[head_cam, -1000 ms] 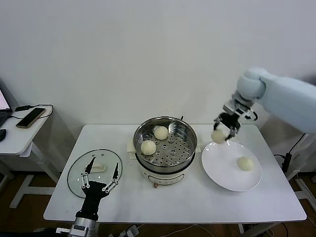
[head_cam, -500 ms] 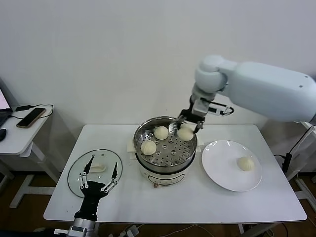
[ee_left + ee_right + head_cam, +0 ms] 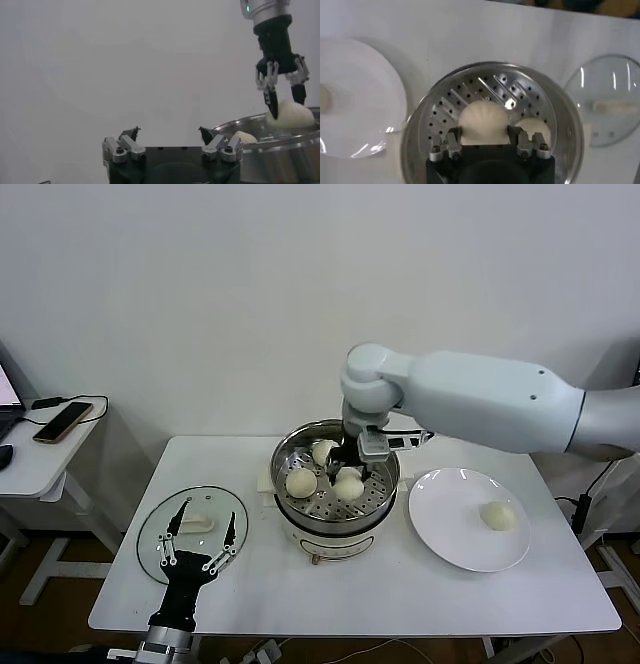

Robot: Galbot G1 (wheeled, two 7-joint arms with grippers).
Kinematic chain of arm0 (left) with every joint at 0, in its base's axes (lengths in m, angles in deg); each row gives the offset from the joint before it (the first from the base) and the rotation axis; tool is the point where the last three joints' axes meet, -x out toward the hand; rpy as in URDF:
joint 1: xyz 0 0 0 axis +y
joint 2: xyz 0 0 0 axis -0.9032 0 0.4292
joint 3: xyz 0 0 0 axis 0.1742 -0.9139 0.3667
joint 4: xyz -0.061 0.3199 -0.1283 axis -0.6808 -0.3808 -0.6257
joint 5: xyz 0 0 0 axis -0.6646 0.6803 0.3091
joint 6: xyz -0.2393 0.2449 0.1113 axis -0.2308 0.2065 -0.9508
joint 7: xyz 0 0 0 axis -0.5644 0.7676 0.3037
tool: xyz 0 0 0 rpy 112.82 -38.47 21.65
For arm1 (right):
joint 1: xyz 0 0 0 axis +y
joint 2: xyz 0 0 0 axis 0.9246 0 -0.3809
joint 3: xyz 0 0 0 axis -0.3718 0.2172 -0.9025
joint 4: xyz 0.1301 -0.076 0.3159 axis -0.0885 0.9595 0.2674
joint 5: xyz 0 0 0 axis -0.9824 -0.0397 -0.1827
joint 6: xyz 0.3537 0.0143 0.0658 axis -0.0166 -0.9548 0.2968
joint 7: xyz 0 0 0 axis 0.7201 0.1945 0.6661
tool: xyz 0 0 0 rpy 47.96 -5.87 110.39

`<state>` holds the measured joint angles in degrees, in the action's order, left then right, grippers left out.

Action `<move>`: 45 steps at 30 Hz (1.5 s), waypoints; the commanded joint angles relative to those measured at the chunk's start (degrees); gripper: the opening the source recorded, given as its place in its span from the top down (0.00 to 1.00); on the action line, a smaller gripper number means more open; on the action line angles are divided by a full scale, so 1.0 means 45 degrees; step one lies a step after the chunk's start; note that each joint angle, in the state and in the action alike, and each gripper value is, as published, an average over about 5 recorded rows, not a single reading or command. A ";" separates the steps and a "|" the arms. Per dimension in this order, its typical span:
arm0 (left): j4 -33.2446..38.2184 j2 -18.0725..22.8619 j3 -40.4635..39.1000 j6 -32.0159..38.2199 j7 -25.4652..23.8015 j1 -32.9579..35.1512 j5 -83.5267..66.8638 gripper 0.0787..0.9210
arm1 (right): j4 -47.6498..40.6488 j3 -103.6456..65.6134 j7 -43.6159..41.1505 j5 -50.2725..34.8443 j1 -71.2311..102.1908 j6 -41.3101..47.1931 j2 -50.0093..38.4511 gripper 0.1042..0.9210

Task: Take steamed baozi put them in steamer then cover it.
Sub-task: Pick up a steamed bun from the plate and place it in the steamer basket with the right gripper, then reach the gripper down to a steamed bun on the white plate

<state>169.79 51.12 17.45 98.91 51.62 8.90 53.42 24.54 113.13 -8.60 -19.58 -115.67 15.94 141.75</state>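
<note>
On the left my left gripper [image 3: 205, 536] hangs over the glass lid [image 3: 160, 534], fingers spread wide and holding nothing; the lid lies flat on the table [image 3: 400, 604], so covering is not yet done. In the middle, the steamer [image 3: 385, 459] holds two baozi: one [image 3: 300, 482] on the tray's left side, another [image 3: 322, 451] toward the back. My right gripper [image 3: 349, 476] is down inside the pot, pinching a third baozi [image 3: 349, 487] low over the perforated tray; the right wrist view shows the bun [image 3: 483, 118] between my fingers, above the holes. I judge it is about to be set down, though I cannot tell if it touches the tray yet. On the right, a fourth baozi [image 3: 497, 515] waits on the white plate [image 3: 440, 529]. So, roughly: two placed, one nearly placed, one left to fetch, then the lid. Compared with a second ago, my right arm has swung from above the plate across to the steamer, carrying its bun, and has dropped into the pot; the left arm has not moved.
</note>
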 commanded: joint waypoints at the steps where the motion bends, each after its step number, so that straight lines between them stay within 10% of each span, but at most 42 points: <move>1: -0.0018 -0.0006 0.0039 0.0011 0.0009 -0.0024 -0.0056 0.12 | -0.0180 -0.0166 0.0179 0.1249 0.1249 -0.0855 0.0495 0.34; 24: -0.0167 -0.0016 0.0027 0.0033 0.0046 -0.0126 -0.0156 0.12 | -0.0229 -0.2544 -0.1152 -0.0729 0.0503 0.1971 -0.1522 0.12; 32: -0.0156 -0.0051 -0.0053 -0.0034 0.0028 -0.0168 -0.0099 0.12 | -0.3566 -0.3203 -0.2136 -0.4401 0.0028 0.6726 -0.4449 0.12; 45: -0.0232 -0.0009 -0.0113 -0.0068 0.0024 -0.0196 -0.0054 0.12 | -0.7725 -0.3532 -0.1472 -0.4325 0.3334 0.8493 -0.5784 0.12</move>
<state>168.75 51.06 16.90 98.70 51.75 8.03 53.11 2.97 100.24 -16.11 -35.07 -109.99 44.80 122.11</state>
